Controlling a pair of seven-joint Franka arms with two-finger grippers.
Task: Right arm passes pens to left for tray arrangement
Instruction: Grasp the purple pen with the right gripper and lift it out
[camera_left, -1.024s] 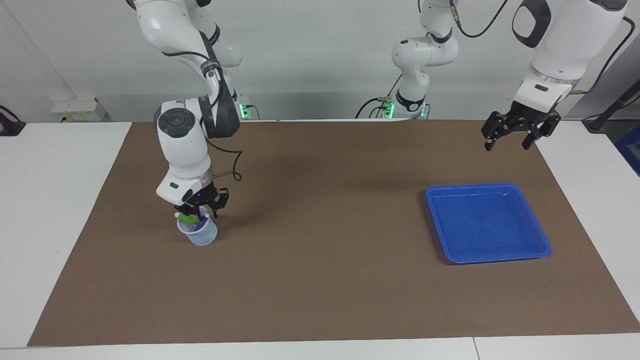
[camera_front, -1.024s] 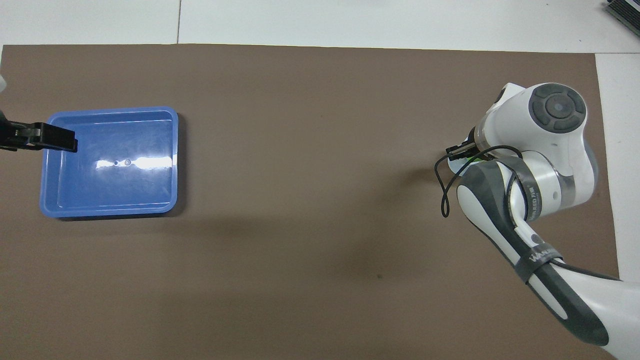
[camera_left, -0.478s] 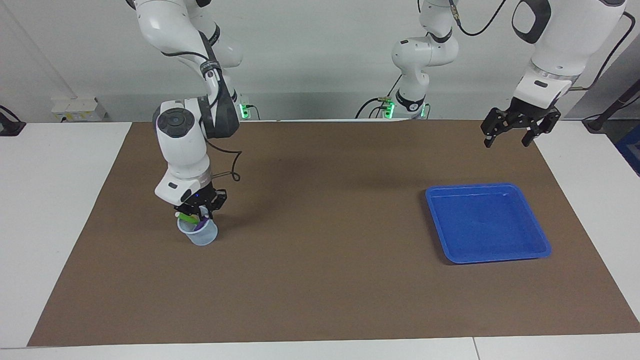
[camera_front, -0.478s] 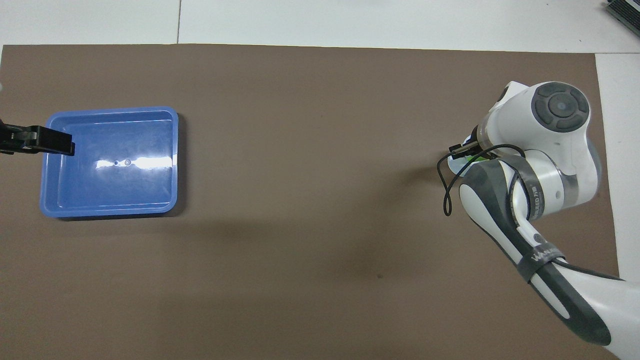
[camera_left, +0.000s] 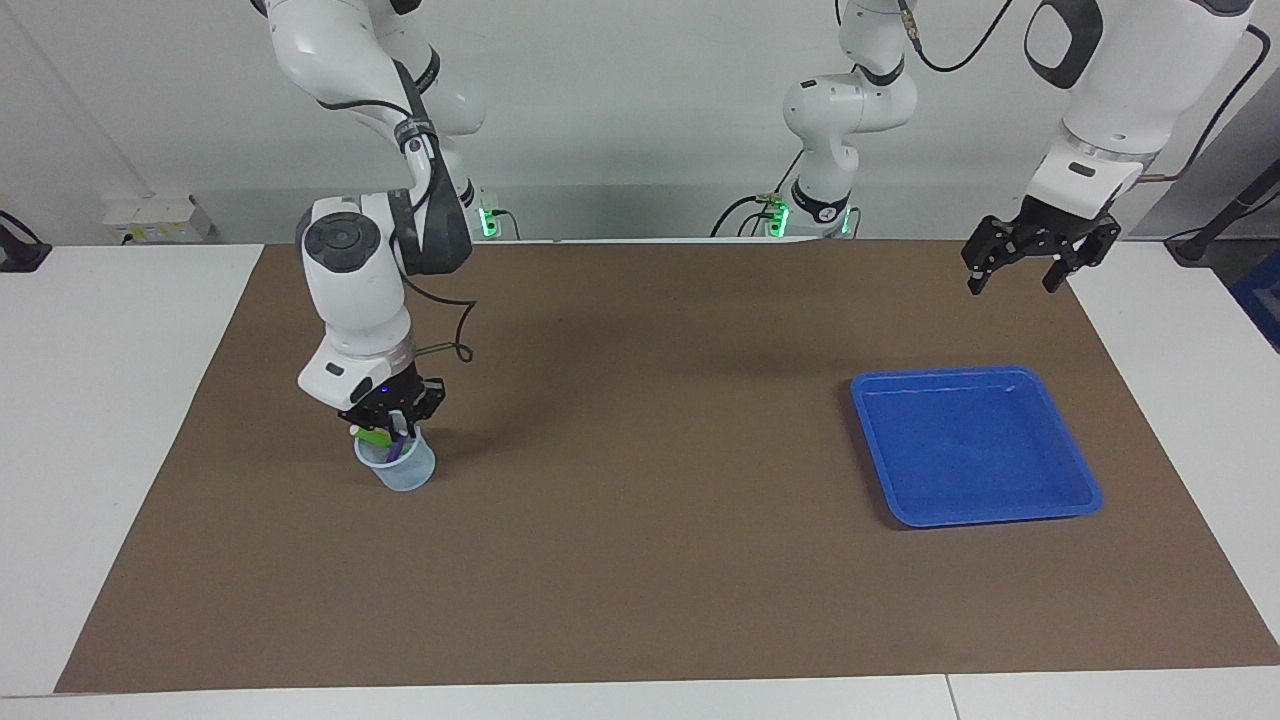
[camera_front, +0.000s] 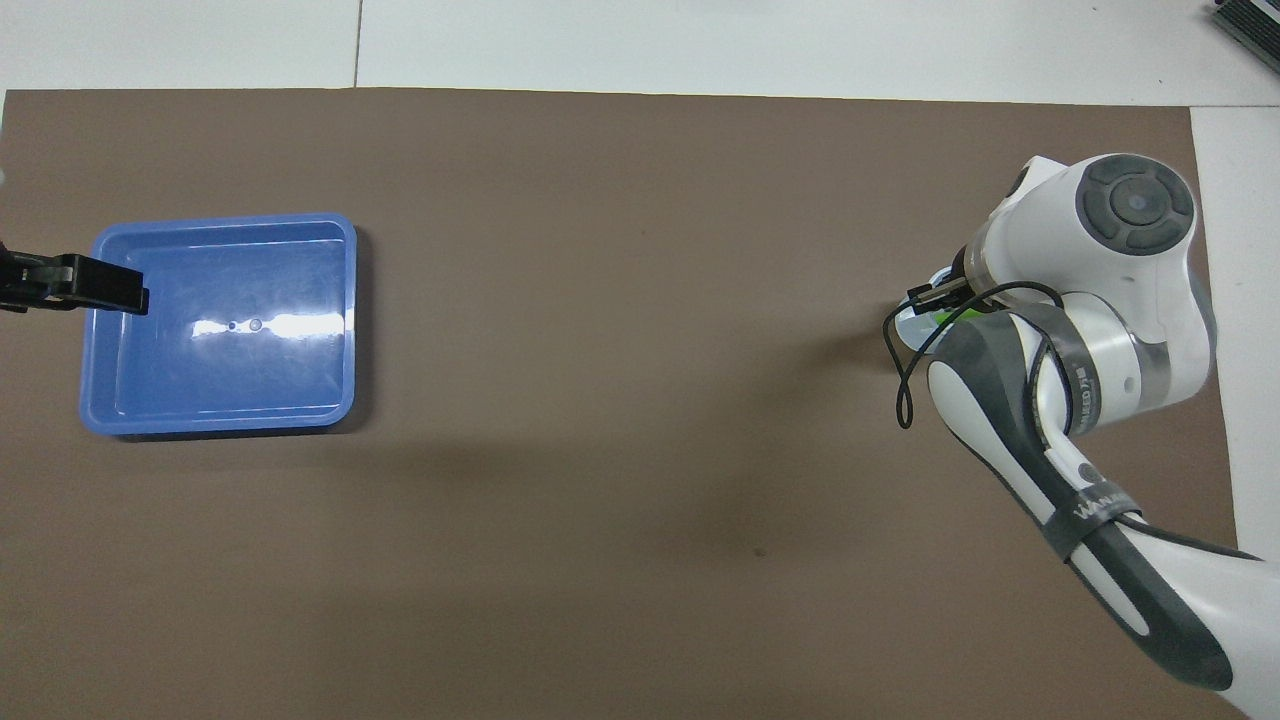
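Note:
The pens stand in a small translucent cup toward the right arm's end of the mat. A green pen leans out over the rim and a purple pen stands beside it. No yellow pen shows. My right gripper is down at the cup's mouth, its fingertips closing on a pen's upper end; I cannot tell which pen. In the overhead view the right arm hides nearly all of the cup. The blue tray lies empty toward the left arm's end. My left gripper waits open in the air, over the tray.
A brown mat covers most of the white table. A white socket box sits at the table's edge near the right arm's base. A loose black cable hangs from the right wrist.
The right gripper's fingers have closed further at the pens in the cup, and its forearm has leaned toward its own end of the table. The left gripper shifted slightly, then held still.

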